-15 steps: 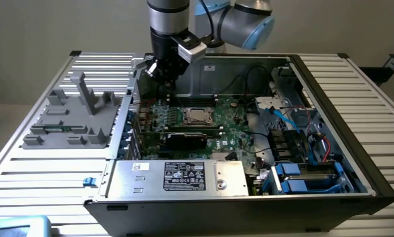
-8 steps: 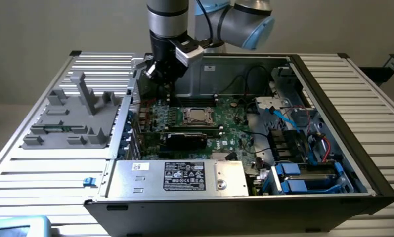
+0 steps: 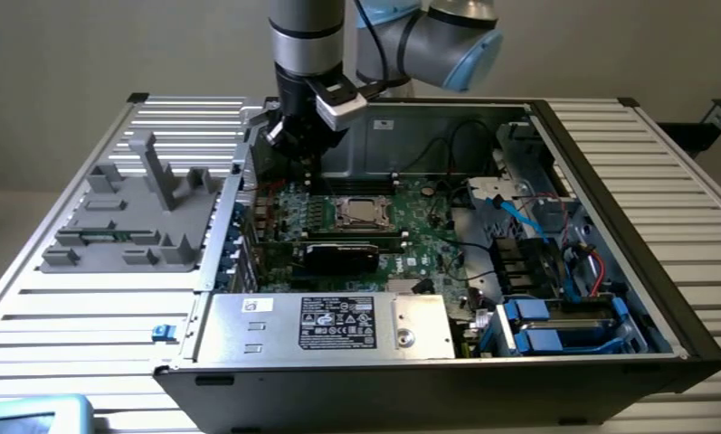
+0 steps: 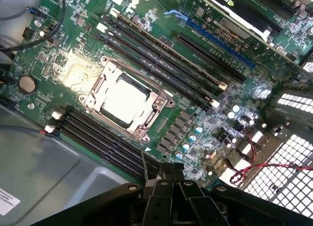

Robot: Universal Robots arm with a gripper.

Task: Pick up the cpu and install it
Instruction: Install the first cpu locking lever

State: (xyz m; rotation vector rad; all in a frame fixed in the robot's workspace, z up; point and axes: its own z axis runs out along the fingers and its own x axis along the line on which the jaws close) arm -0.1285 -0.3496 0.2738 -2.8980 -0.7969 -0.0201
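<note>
The cpu (image 4: 123, 97) is a shiny silver square lying flat inside the metal frame of the motherboard socket (image 4: 157, 101). In the exterior view the cpu (image 3: 360, 211) shows in the middle of the green board, inside the open computer case. My gripper (image 3: 298, 143) hangs above the rear of the board, toward the exterior view's left, higher than the socket and apart from it. In the wrist view my gripper (image 4: 168, 176) has its black fingertips pressed together, and I see nothing held between them.
A black graphics card (image 3: 342, 256) lies just in front of the socket. Dark memory slots (image 4: 161, 50) flank the socket on both sides. The silver power supply (image 3: 336, 323) fills the case front, blue drive bays (image 3: 554, 325) stand at the exterior view's right, and a grey fixture (image 3: 131, 217) rests outside.
</note>
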